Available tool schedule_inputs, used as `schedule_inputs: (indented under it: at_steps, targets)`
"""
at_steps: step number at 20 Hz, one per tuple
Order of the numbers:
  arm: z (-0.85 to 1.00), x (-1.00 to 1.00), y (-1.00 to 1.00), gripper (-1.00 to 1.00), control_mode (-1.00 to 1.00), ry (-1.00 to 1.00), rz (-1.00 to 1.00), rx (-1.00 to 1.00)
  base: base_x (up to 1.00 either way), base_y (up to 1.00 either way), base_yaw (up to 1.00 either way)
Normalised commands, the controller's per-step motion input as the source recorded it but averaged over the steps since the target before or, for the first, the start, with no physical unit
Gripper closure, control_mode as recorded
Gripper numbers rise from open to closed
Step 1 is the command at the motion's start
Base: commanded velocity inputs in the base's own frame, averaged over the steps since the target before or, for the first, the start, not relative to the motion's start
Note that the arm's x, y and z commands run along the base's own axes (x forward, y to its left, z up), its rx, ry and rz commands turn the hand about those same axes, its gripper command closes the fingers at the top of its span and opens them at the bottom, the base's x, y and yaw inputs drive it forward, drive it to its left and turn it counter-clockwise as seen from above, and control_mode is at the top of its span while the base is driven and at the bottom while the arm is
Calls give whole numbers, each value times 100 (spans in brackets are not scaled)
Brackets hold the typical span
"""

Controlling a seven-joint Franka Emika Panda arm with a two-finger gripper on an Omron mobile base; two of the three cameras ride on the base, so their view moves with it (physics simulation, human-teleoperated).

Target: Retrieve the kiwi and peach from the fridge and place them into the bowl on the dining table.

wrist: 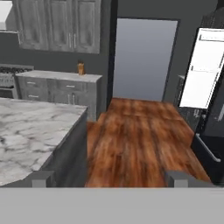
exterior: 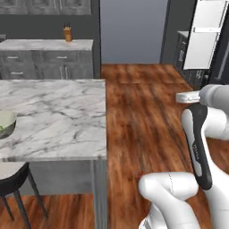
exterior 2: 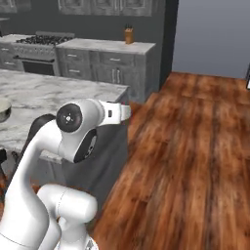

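My gripper is open, its two dark fingertips set wide apart with nothing between them. It hangs over the wood floor, beside the right end of the dining table, and faces the doorway. The pale bowl stands on the table's far left, cut by the picture's edge, and is also seen from the other side. A small olive-green bit inside it looks like the kiwi. The black fridge stands to the right with one door open, its white inner side showing. The peach is out of view.
A grey counter with a knife block runs along the back wall, and a stove stands further left. A black stool sits under the table's near edge. Wood floor stretches between table and fridge.
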Motion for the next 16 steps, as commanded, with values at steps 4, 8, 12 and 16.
schedule_inputs:
  at_steps: [4,8,12,16]
  targets:
    - [0,0,0,-100,100,0,0,0,2,-100,-38]
    - [0,0,0,-100,100,0,0,0,41,-69,-32]
    - [0,0,0,-100,100,0,0,0,96,-7,-23]
    - [0,0,0,-100,100,0,0,0,100,2,-23]
